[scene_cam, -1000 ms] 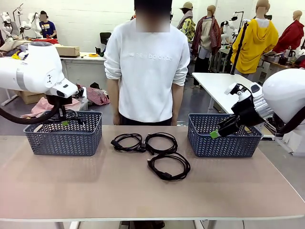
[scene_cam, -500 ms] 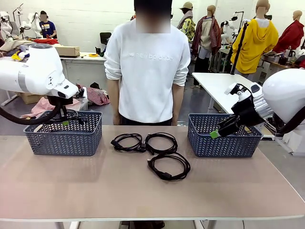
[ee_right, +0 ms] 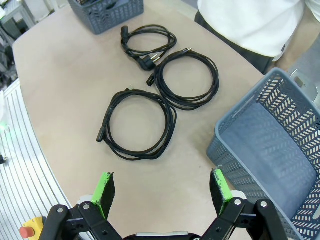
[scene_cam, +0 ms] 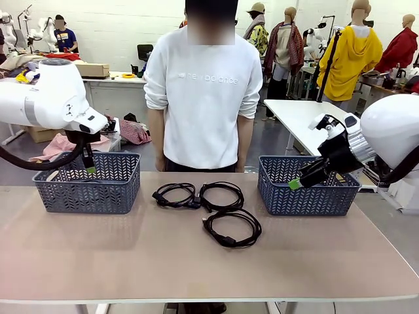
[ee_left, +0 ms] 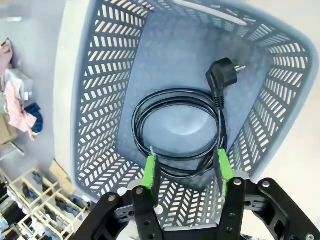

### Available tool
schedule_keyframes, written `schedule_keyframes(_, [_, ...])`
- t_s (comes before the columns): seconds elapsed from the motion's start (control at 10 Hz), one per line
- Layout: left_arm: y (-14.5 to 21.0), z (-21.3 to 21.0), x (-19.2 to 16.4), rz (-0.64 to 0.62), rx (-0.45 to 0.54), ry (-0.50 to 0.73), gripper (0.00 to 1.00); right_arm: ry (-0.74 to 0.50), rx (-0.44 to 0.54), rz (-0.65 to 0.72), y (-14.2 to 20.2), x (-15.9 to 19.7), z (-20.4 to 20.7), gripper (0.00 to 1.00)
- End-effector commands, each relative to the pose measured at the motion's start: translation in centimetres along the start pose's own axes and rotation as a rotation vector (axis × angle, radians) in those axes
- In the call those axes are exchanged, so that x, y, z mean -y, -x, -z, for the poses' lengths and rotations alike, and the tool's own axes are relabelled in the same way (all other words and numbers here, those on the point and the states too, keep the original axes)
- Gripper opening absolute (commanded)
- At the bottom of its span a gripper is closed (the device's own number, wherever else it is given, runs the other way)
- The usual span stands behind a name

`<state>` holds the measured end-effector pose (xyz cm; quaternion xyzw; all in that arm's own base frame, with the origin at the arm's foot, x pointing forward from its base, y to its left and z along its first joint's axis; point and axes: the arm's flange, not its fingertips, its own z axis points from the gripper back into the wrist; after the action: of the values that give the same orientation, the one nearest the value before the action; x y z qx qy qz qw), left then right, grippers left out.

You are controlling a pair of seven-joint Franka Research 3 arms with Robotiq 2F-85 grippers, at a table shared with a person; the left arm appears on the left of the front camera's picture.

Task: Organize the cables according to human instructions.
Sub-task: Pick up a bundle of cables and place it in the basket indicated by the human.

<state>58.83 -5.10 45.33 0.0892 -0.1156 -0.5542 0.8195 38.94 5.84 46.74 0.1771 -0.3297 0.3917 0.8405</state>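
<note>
Three cords [scene_cam: 196, 203] wait mid-table, a fourth cord [ee_left: 175, 93] lies in the left basket [scene_cam: 85, 190] under the left gripper [ee_left: 185, 156] (jaws spread, empty: drop looks done); right gripper [ee_right: 161, 175] gapes empty by the right basket [scene_cam: 301, 196].

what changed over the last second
The left gripper opened and let go of its cable, which dropped below the rim of the left basket and now lies on the basket floor. The three coils on the table, the open right gripper by the right basket and the person stayed put.
</note>
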Motion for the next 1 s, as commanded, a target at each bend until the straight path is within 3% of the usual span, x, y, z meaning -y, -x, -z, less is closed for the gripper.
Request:
schedule_keyframes(0.0, [0.18, -1.03, -0.13, 0.001, 0.014, 0.037, 0.91, -0.013, 0.023, -0.008, 0.01, 0.27, 0.22, 1.00])
schedule_keyframes(0.1, [0.14, -1.10, -0.17, 0.000, 0.018, 0.049, 0.92, -0.013, 0.023, -0.008, 0.01, 0.27, 0.22, 1.00])
schedule_keyframes(0.2, [0.20, -1.01, -0.22, 0.002, 0.020, 0.063, 1.00, -0.013, 0.023, -0.008, 0.01, 0.27, 0.22, 1.00])
schedule_keyframes(0.9, [-0.22, -0.66, 0.23, -0.020, 0.015, 0.068, 1.00, -0.013, 0.023, -0.008, 0.01, 0.27, 0.22, 1.00])
